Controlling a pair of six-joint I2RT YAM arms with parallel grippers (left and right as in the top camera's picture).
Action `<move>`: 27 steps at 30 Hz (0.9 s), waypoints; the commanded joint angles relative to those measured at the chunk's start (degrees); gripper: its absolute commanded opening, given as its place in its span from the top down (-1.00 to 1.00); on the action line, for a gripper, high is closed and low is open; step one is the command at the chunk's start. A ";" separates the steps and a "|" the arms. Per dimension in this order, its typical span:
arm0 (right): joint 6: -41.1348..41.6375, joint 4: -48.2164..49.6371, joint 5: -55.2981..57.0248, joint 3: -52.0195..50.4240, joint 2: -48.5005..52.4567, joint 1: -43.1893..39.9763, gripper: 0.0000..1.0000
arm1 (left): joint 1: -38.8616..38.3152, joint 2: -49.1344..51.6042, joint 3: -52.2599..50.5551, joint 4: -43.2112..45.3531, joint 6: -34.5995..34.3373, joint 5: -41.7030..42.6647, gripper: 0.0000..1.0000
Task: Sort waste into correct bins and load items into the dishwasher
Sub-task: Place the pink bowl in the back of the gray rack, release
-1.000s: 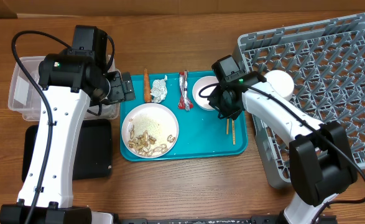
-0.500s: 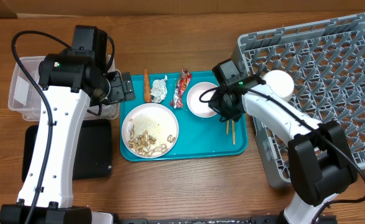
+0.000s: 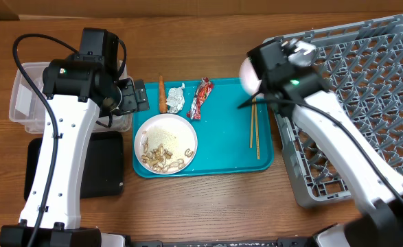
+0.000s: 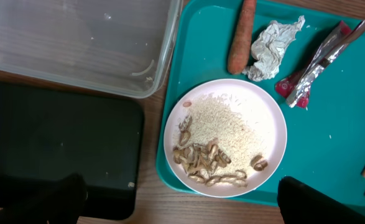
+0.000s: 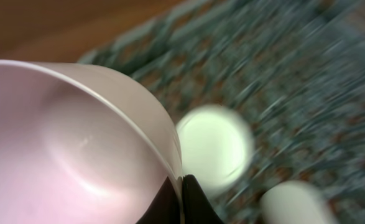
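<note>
Nearest, left end effector (image 4: 182, 208) hung with fingers wide apart over plate (image 4: 232, 99) of shells (image 4: 207, 165) and rice (image 4: 226, 121) on teal tray (image 4: 331, 143). Beside it black tray (image 4: 58, 149), tub (image 4: 76, 43) beyond. Farther back carrot (image 4: 241, 34), foil (image 4: 270, 46), wrapper (image 4: 319, 62), its print unreadable. Farthest, right end effector (image 5: 181, 199) clamped on bowl (image 5: 76, 143) rim, above rack (image 3: 366, 89) edge.

A robot test bench staged as a dish-clearing station: a white-and-black left arm (image 3: 58, 147) and right arm (image 3: 342, 140) work over a wood-grain table (image 3: 208, 206) bearing a large square grey plastic dish rack (image 3: 373, 75), a teal plastic tray (image 3: 228, 137) and a clear rectangular plastic tub (image 3: 24, 68).
</note>
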 commanded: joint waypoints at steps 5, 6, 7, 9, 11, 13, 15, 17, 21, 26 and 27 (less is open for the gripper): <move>-2.56 -0.42 38.34 0.00 0.39 -7.17 0.92 | 0.31 0.46 0.66 0.13 -0.76 -0.72 -0.99; -2.58 -0.57 38.45 -0.28 0.92 -8.94 0.92 | 0.31 0.46 0.66 0.13 -0.76 -0.72 -0.99; -2.56 -0.57 38.42 -0.74 1.55 -10.78 0.92 | 0.31 0.46 0.66 0.11 -0.76 -0.72 -1.00; -2.67 -0.59 38.42 -1.70 2.78 -14.05 0.92 | 0.31 0.46 0.66 0.13 -0.76 -0.72 -0.99; -3.15 -0.50 37.05 -2.10 4.72 -17.57 0.92 | 0.31 0.46 0.66 0.11 -0.76 -0.72 -1.00; -3.17 -0.17 34.45 -2.10 6.56 -20.06 0.92 | 0.31 0.46 0.66 0.13 -0.76 -0.72 -1.00; -3.17 0.22 33.66 -2.10 8.68 -22.18 0.92 | 0.31 0.46 0.66 0.13 -0.76 -0.72 -0.99; -3.43 1.55 33.64 -2.10 10.84 -23.96 0.92 | 0.31 0.46 0.66 0.13 -0.76 -0.72 -1.00; -7.69 5.38 33.44 -2.10 13.40 -25.51 0.92 | 0.31 0.46 0.66 0.13 -0.76 -0.72 -0.99; -15.61 11.89 33.22 -2.10 14.78 -25.51 0.92 | 0.31 0.46 0.66 0.13 -0.76 -0.72 -0.99; -16.96 12.72 32.92 -2.10 15.28 -25.46 0.92 | 0.31 0.46 0.66 0.13 -0.76 -0.72 -1.00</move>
